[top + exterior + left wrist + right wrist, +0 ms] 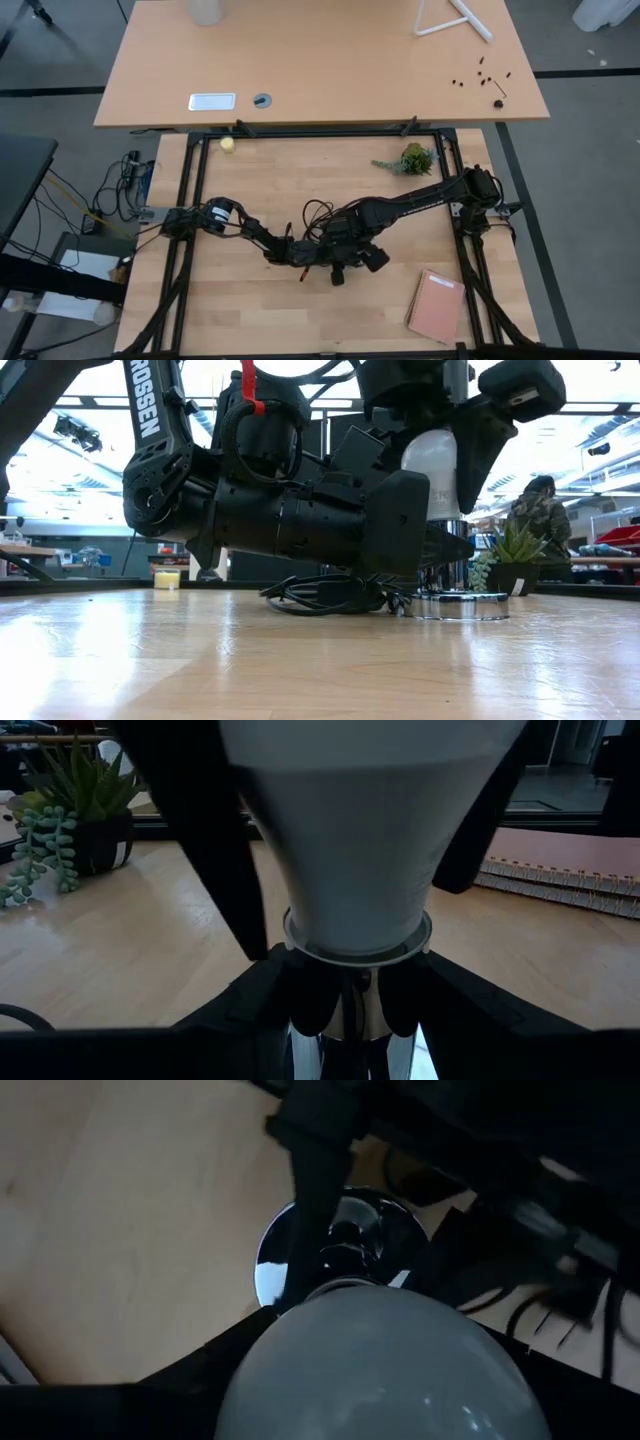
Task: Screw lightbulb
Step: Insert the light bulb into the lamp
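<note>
Two grippers joined at mid-table (250,310). Left gripper (355,1010) level above the surface, fingers (250,1000) clamped on the upright socket stem directly below the lightbulb (432,460). Right gripper (370,1370) pointed downward from above, fingers closed around the white bulb, its neck seated in the socket (460,605). Potted succulent (510,560) beyond the right gripper.

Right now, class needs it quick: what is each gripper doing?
Left gripper: closed on the socket's neck, under the lightbulb.
Right gripper: closed on the lightbulb, above the silver socket disc.
</note>
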